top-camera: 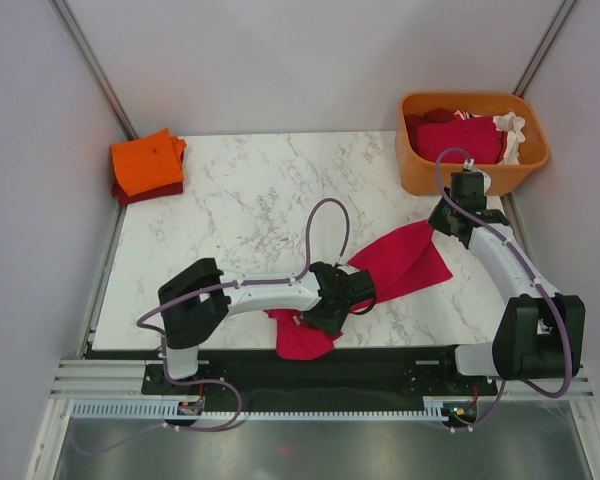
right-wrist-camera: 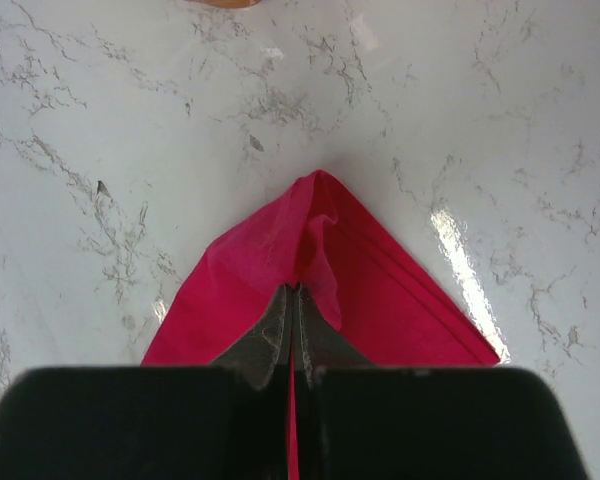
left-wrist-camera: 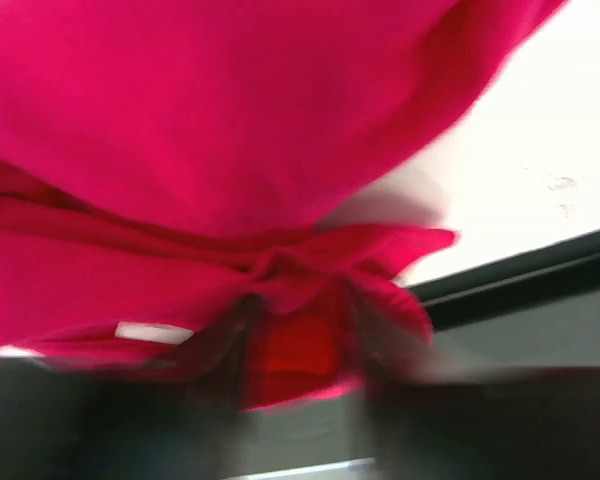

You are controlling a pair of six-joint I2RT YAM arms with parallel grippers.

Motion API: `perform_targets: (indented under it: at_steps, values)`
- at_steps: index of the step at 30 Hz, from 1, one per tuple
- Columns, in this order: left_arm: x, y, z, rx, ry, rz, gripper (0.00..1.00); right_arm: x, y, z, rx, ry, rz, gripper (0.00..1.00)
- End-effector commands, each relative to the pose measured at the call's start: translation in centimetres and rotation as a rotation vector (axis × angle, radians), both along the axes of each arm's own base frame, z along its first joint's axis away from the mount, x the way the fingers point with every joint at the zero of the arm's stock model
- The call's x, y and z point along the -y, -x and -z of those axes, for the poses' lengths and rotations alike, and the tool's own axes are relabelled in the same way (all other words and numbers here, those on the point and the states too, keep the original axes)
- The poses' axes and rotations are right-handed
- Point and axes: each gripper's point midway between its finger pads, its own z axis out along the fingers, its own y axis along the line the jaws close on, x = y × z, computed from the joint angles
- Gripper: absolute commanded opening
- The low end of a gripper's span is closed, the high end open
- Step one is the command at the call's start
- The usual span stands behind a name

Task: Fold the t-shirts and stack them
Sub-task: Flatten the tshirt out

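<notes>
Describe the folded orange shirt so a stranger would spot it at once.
Start at the white marble table and go to its far left corner. There a folded orange shirt lies on a dark red folded one. Unlike the orange tub on the far right it is soft, flat cloth, and unlike the pink shirt mid-table it is neatly folded.

Folded t-shirts (top-camera: 148,165) lie back-left on the table (top-camera: 250,200), tub (top-camera: 412,160) back-right (shirts (top-camera: 468,138) inside), loose t-shirt (top-camera: 405,262) front-centre.
</notes>
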Motion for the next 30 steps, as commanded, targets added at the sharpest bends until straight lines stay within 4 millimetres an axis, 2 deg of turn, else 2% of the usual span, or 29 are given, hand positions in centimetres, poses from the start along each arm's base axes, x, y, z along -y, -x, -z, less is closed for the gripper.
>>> perform_targets:
  at_steps: [1, 4, 7, 9, 10, 11, 13, 14, 15, 17, 20, 21, 23, 24, 25, 26, 27, 28, 30]
  values:
    - [-1.3, -0.5, 0.4, 0.039, -0.073, -0.029, 0.32, 0.1, -0.4, -1.1, 0.046, 0.002, -0.007, 0.0]
    - [-1.6, -0.9, -0.3, 0.065, -0.083, -0.04, 0.02, 0.2, -0.4, -1.2, 0.05, 0.003, -0.006, 0.0]
    - [-2.2, -1.5, -2.8, 0.111, -0.077, -0.051, 0.02, 0.2, -0.4, -1.1, 0.047, 0.01, -0.005, 0.0]
    - [-3.4, -2.1, -5.5, 0.171, -0.071, -0.055, 0.02, 0.4, -0.4, -1.0, 0.042, 0.013, 0.001, 0.0]
    - [-5.0, -2.2, -6.9, 0.184, -0.111, -0.063, 0.02, 0.5, -0.5, -1.0, 0.043, 0.013, 0.009, 0.0]
    - [-5.9, -2.6, -8.2, 0.205, -0.112, -0.071, 0.02, 1.7, -0.6, -1.1, 0.046, 0.011, 0.042, 0.0]
    - [-8.7, -3.3, -11.8, 0.261, -0.106, -0.096, 0.02, 2.2, -0.8, -1.1, 0.047, -0.02, 0.054, 0.0]
    - [-10.0, -4.2, -13.1, 0.278, -0.088, -0.141, 0.02, 3.3, -1.1, -1.5, 0.058, -0.029, 0.082, 0.0]
    - [-11.5, -4.5, -15.5, 0.314, -0.023, -0.17, 0.02, 3.7, -1.2, -1.6, 0.06, -0.034, 0.093, 0.0]
    - [-13.9, -5.8, -17.1, 0.338, 0.036, -0.251, 0.02, 4.6, -1.5, -2.0, 0.07, -0.052, 0.121, 0.0]
    - [-17.4, -5.5, -18.0, 0.365, 0.085, -0.323, 0.02, 5.4, -1.6, -2.1, 0.074, -0.067, 0.141, 0.0]
    - [-17.4, -5.6, -17.9, 0.367, 0.103, -0.304, 0.11, 5.4, -1.6, -2.0, 0.074, -0.068, 0.141, 0.0]
    - [-20.0, -4.6, -16.4, 0.347, 0.058, -0.371, 0.15, 5.5, -1.4, -2.1, 0.077, -0.07, 0.143, 0.0]
    - [-21.2, -4.0, -15.1, 0.325, 0.027, -0.438, 0.17, 5.5, -1.3, -2.0, 0.075, -0.069, 0.14, 0.0]
    - [-21.8, -3.5, -14.7, 0.315, 0.028, -0.473, 0.31, 5.5, -1.1, -2.2, 0.08, -0.065, 0.141, 0.0]
    - [-22.5, -2.9, -14.5, 0.313, 0.049, -0.512, 0.55, 5.5, -1.0, -2.2, 0.08, -0.065, 0.139, 0.0]
    - [-22.4, -2.1, -14.0, 0.281, 0.077, -0.547, 0.74, 5.4, -0.9, -2.0, 0.078, -0.065, 0.134, 0.0]
    - [-22.7, -1.5, -13.0, 0.256, 0.071, -0.557, 1.0, 5.3, -0.8, -2.0, 0.079, -0.065, 0.131, 0.0]
    - [-22.5, -0.8, -12.5, 0.227, 0.089, -0.567, 1.0, 5.2, -0.7, -1.7, 0.071, -0.072, 0.127, 0.0]
